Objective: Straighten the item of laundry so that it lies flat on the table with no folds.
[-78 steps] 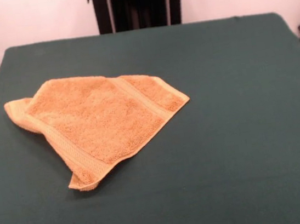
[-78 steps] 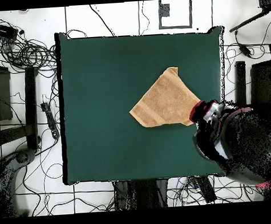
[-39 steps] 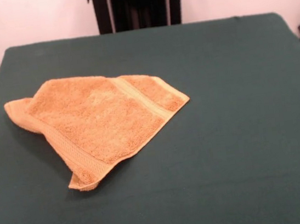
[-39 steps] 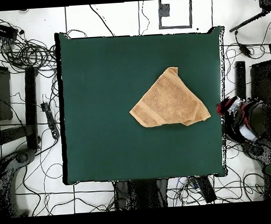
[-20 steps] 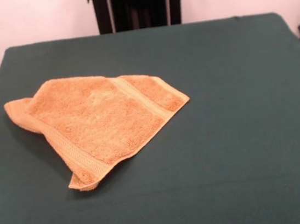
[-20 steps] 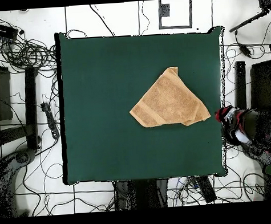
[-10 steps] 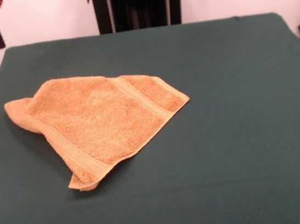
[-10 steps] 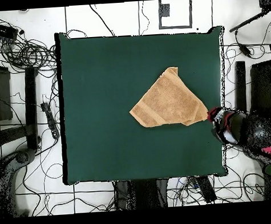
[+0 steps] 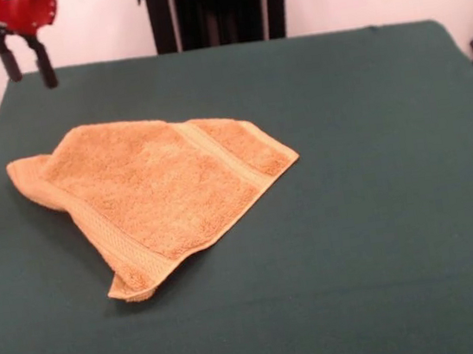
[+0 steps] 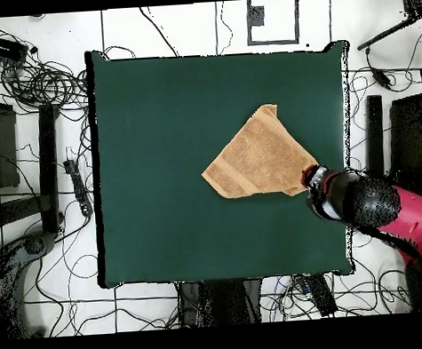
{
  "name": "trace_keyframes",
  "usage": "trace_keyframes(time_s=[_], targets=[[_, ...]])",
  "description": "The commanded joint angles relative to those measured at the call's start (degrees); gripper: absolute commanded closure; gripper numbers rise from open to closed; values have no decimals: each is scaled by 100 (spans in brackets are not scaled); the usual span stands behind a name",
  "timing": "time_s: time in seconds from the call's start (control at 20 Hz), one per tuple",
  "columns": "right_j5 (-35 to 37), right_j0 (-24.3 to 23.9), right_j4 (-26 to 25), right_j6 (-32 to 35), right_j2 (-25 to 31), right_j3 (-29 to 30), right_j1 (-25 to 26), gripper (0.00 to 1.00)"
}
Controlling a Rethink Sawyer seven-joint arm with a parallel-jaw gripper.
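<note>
The item of laundry, a golden-orange terry towel, lies folded over itself on the left half of the dark green table, with a woven border band across its top layer and a folded corner at its near edge. My gripper hangs open in the air above the towel's left tip and apart from it. In the overhead view the towel lies at the right of the table, and my gripper sits over its lower right corner.
Cables and stands litter the floor around the table. A dark post rises behind the table's far edge.
My gripper has come down over the table, toward the towel's corner. The towel has not moved.
</note>
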Motion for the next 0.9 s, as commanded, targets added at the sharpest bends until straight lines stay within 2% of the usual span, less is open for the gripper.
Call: trace_keyframes(time_s=[0.05, 0.6, 0.9], targets=[[-67, 448, 151, 357, 252, 310, -144, 0], [-162, 637, 273, 600, 192, 182, -22, 0], [-857, 719, 306, 760, 271, 208, 325, 0]])
